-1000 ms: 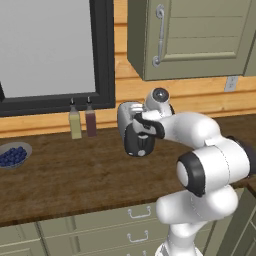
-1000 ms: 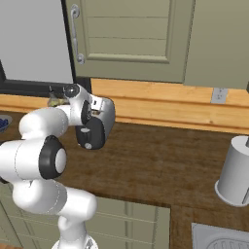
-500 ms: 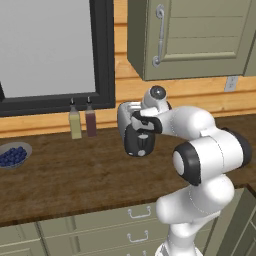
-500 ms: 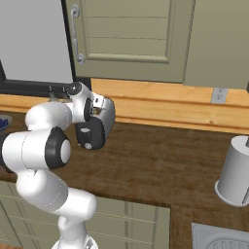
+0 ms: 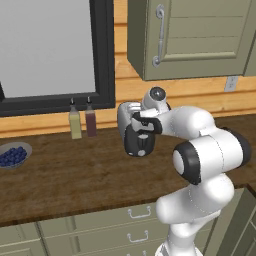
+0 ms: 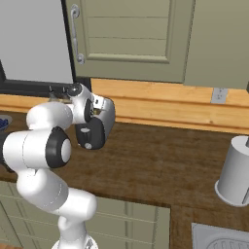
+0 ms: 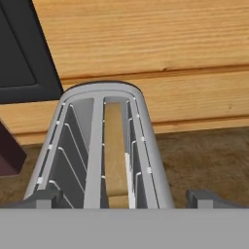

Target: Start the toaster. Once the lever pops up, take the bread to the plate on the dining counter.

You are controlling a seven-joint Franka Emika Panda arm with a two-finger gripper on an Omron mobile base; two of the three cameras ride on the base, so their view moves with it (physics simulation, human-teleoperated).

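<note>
Behind the arm's wrist in both base views, much of the toaster on the table is hidden; its near end is cut off in the hand view. Its right slot holds the bread, mostly sunk. The fingers stand wide, one either side of the toaster; far left, a bowl holds blueberries.

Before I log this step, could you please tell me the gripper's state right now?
Gripper: open, holding nothing, fingertips apart on either side of the rounded silver-grey toaster, above its slots.
</note>
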